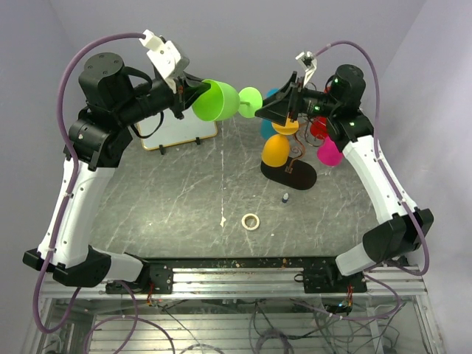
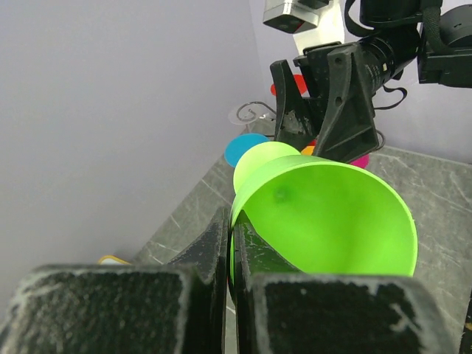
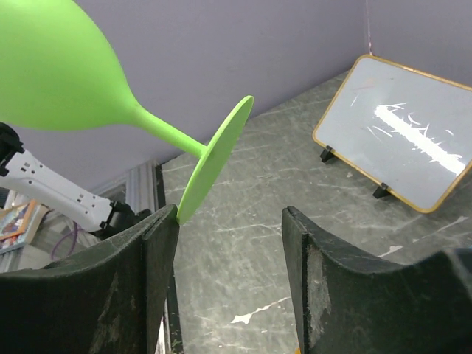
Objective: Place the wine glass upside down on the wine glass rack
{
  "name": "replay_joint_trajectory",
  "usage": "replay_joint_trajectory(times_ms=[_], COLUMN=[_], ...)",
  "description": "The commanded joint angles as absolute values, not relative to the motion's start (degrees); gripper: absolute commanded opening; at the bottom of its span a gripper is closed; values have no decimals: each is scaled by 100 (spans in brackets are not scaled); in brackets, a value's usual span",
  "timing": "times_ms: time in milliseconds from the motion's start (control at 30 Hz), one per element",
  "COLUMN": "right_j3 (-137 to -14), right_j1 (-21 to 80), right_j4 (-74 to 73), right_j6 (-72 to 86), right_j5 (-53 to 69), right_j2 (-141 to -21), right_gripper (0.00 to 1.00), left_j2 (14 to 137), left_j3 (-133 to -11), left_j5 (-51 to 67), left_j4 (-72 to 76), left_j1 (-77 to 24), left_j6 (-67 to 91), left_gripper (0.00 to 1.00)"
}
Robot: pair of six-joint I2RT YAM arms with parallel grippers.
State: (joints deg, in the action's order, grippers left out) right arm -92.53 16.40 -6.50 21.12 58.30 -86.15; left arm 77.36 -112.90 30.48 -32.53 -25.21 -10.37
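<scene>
Left jaws pinch the rim of one lime-green plastic wine glass [image 1: 217, 101], held sideways in the air above the far middle of the grey marbled worktop [image 1: 184, 199]. Right jaws stand spread at its round foot. One dark wire glass rack [image 1: 302, 177] near the right edge carries four coloured goblets [image 1: 275, 150]. One white tape ring [image 1: 251, 221] lies toward the near edge, with bare worktop between it and one whiteboard [image 1: 177, 129] at the far left.
</scene>
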Motion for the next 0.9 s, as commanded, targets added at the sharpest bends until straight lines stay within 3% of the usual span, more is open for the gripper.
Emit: replay_joint_trajectory(times_ms=[0,433,867], right_j3=[-9532,-9559,-9672], right_j1=[1790,1876,1933], right_j4=[-302,136,38], right_j6=[2468,3033,3109], right_j5=[5670,5705,5416], right_j2=[-8700,-8915,-9034], right_gripper=[55,31,25], left_j2=[7751,7772,7813], left_j3=[-11428,-11297,-11200], left_j5=[2949,2783,2840], left_j4=[-3076,-3092,-3058], left_j1=[-2487,-2487,-2496], left_j6=[-1247,-1476,-1503], left_gripper=[7,7,7])
